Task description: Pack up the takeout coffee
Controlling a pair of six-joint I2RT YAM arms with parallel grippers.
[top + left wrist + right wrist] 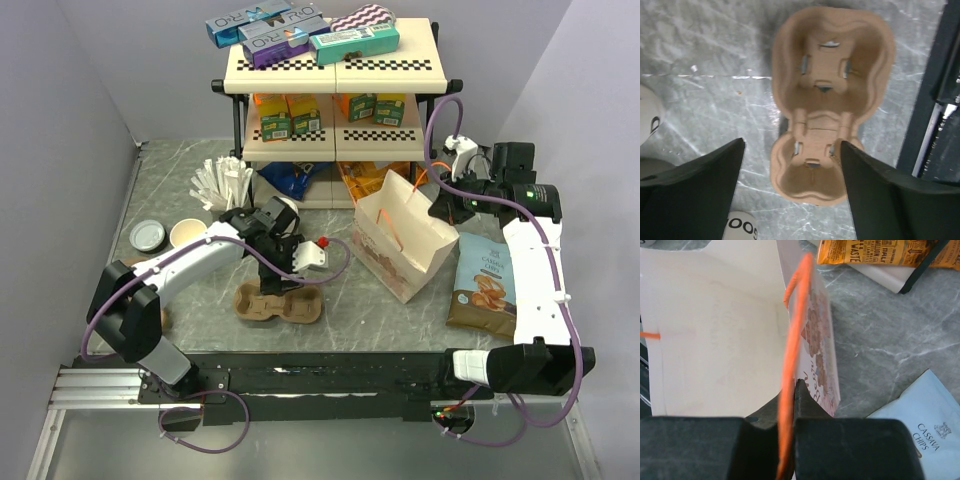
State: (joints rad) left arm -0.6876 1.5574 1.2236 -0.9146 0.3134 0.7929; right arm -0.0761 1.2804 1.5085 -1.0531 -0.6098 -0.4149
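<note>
Overhead, a grey marbled table (390, 325) carries a three-tier shelf (300, 62) of boxes and bags at the back. Right of centre an open white paper bag (395, 250) stands upright. The right gripper (447, 207) is pinched fully closed on the bag's orange cord handle (792, 340), at the rim on the side nearest that arm. Left of centre, the left gripper (275, 265) hangs above a brown moulded cup carrier (280, 305) with its jaws spread wide and nothing in them. In the wrist view the two-pocket carrier lies lengthwise between the fingers (715, 175). The takeout coffee (188, 233) stands upright on the table with its mouth open to the ceiling, so its long axis is vertical. It sits to the left gripper's left and a little farther from the arm bases, just beside a flat round lid (147, 235). The left arm is much the nearer one – the right is across the table and occupied with the bag. The cup's print cannot be read from above, and the left wrist view catches only a white sliver of it at the frame's left edge. A small white printed object at that view's bottom edge is cut off and cannot be identified
</note>
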